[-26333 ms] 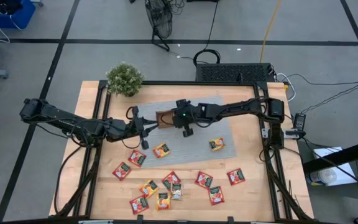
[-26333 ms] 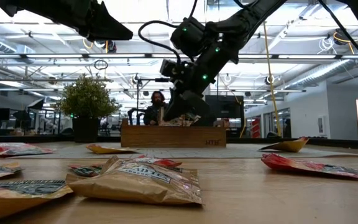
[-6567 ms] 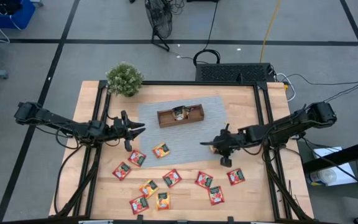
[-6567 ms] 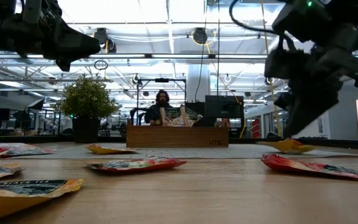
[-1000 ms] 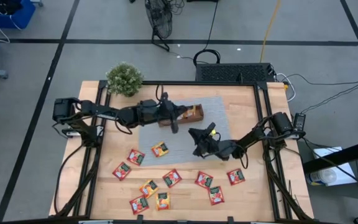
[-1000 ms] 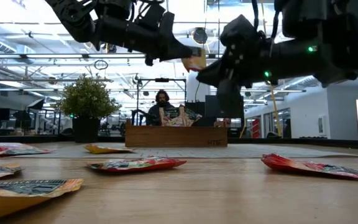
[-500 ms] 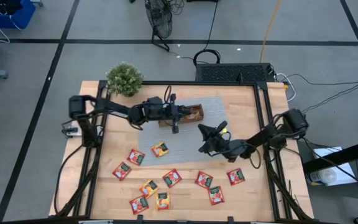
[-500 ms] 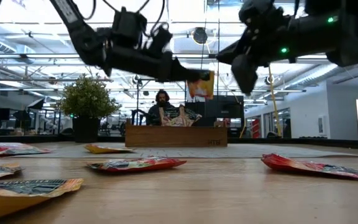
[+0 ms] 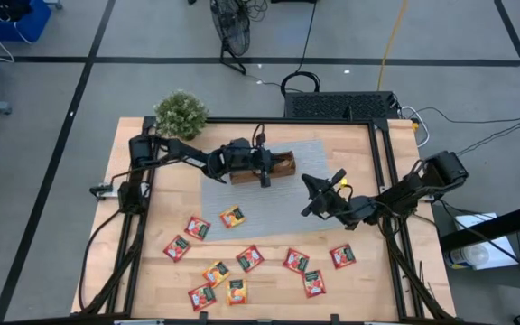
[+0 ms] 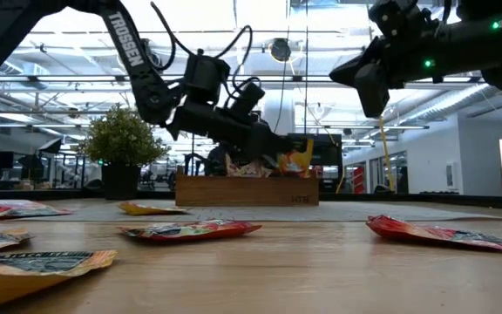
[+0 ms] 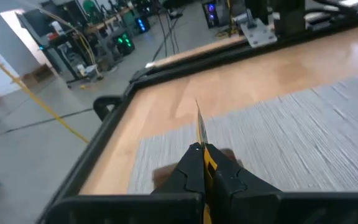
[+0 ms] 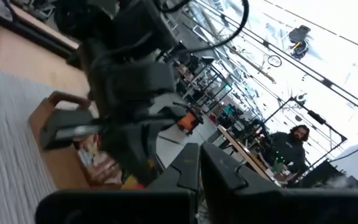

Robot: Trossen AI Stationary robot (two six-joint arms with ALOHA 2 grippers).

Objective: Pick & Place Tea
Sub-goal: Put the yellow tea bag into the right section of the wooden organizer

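The left gripper (image 10: 284, 141), clenched on an orange-yellow tea packet (image 10: 298, 160) held on edge, hangs directly over the wooden tray (image 9: 286, 169) near the table's far edge, while the right gripper (image 9: 319, 194), pinched shut and empty, waits toward the right edge.

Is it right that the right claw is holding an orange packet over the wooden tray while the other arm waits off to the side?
Not quite: the left claw holds the orange packet over the wooden tray, as the high and low views show. The right claw holds nothing and waits to the tray's right, over the mat's edge.
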